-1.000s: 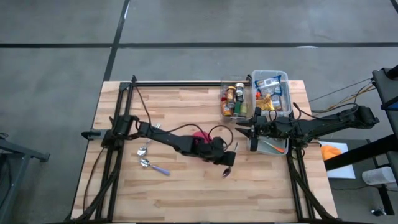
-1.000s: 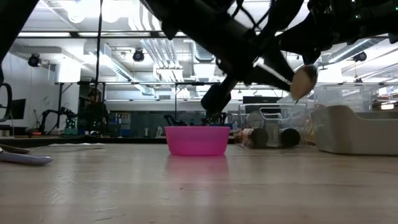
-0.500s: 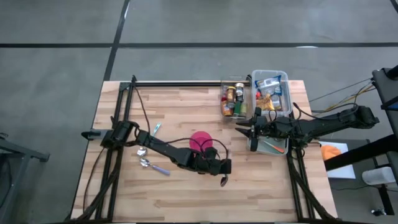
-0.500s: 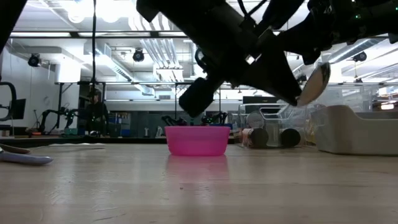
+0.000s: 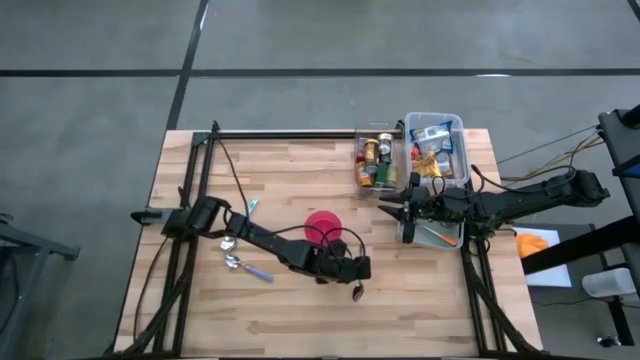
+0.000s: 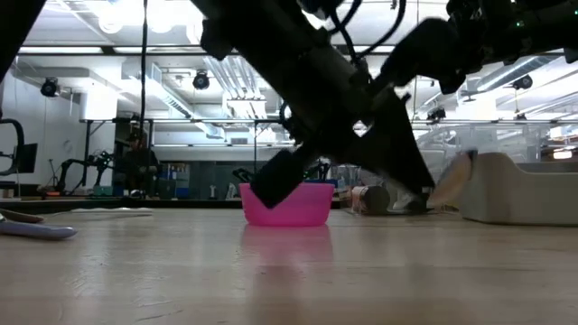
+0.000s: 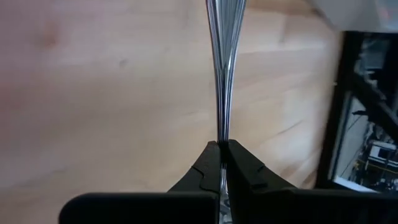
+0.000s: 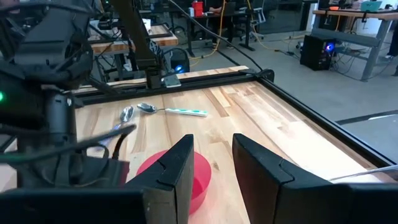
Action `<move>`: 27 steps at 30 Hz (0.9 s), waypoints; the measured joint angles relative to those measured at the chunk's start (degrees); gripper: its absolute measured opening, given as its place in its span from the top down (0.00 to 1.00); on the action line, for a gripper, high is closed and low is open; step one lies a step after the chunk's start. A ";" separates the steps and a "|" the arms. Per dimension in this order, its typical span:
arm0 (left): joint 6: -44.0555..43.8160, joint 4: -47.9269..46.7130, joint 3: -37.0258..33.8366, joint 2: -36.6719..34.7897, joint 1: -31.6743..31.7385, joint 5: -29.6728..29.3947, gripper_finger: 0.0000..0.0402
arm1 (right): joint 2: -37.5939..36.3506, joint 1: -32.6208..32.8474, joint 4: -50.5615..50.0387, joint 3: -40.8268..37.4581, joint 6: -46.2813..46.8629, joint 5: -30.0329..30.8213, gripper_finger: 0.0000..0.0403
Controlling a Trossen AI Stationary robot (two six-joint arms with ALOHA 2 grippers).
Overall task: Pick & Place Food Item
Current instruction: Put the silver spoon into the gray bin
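Left gripper clamped on a metal spoon near the pink bowl

The spoon [image 7: 222,74] is held by its handle in the left gripper [image 5: 357,282], just in front of the pink bowl [image 5: 322,226]. The right gripper [image 8: 211,163] is held empty, fingers parted, beside the food bin [image 5: 437,146].
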 joint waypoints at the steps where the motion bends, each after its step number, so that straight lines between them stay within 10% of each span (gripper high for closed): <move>1: -0.48 0.03 0.00 0.25 -0.03 0.10 1.00 | 0.00 -0.02 0.00 0.00 0.00 0.01 0.73; 27: -0.45 -0.69 -0.02 0.63 0.17 0.09 0.67 | 0.00 -0.02 0.01 0.00 0.00 0.02 0.73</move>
